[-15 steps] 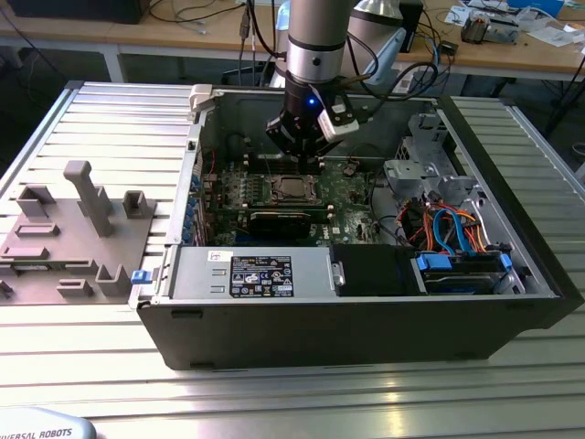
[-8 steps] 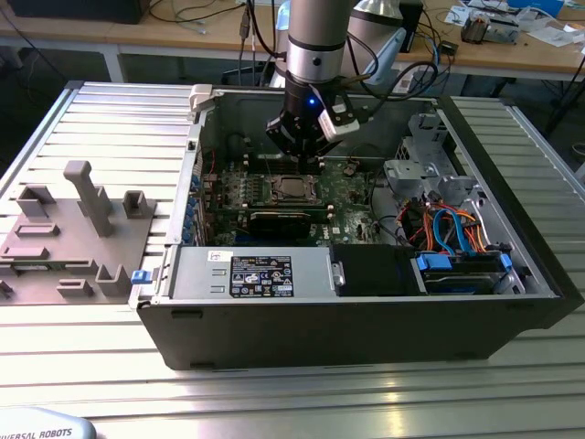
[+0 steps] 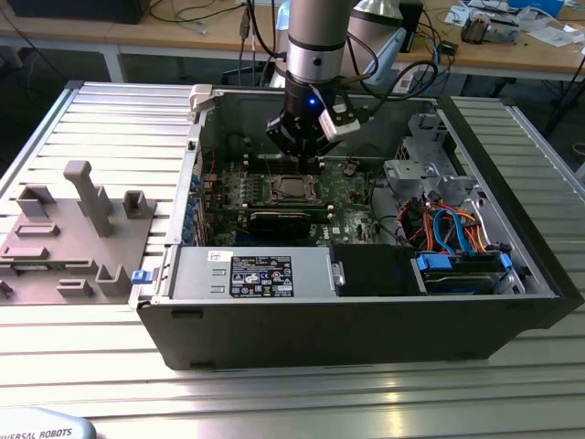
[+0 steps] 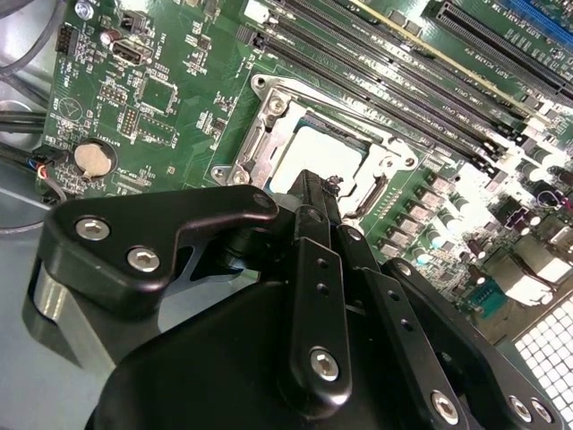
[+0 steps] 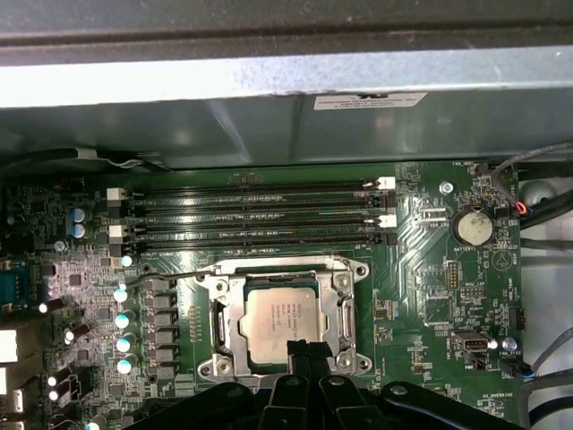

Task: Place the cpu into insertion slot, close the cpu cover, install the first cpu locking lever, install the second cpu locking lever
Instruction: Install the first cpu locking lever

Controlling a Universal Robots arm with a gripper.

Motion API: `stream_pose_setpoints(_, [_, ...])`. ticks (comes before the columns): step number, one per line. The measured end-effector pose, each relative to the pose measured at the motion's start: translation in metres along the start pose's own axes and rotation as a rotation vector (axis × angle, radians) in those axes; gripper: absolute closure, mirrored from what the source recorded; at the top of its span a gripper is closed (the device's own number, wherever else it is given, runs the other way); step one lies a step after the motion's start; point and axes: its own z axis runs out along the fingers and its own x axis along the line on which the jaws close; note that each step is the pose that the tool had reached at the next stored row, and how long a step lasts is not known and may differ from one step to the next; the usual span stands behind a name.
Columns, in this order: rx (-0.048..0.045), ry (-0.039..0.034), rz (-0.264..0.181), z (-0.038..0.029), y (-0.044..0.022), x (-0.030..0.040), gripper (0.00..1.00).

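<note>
Hanging just above the motherboard (image 3: 302, 197) inside the open computer case (image 3: 366, 320), the gripper (image 3: 304, 155) has its black fingers (image 5: 304, 354) drawn together into a narrow tip right at the near edge of the insertion slot (image 5: 285, 318), with nothing seen between them. The cpu (image 5: 283, 320) lies flat in the slot, its silver-grey top showing through the square window of the cpu cover (image 5: 235, 322), which lies down around it. In the first wrist view a thin wire locking lever (image 5: 179, 276) stands out from the socket's edge toward the row of capacitors (image 5: 124, 313). Room around the socket is tight: the long memory slots (image 5: 251, 215) run just beside it on one side, and the case wall (image 5: 286, 116) rises beyond them. In the second wrist view the gripper's own black body hides much of the socket's near side, so whether the fingertips touch the cover cannot be told. In the exterior view the arm's wrist blocks the board behind the socket, and the case's front wall cuts off the lower board. The case rests on a ribbed aluminium table (image 3: 110, 128), with a grey fixture block (image 3: 73, 238) well apart at the exterior view's left and a cluttered wooden bench (image 3: 512, 50) behind.
</note>
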Motion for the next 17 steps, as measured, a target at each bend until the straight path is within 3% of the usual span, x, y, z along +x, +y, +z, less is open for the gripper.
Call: stream_pose_setpoints(17, [-0.0002, -0.0004, -0.027, 0.0, 0.0, 0.0, 0.89])
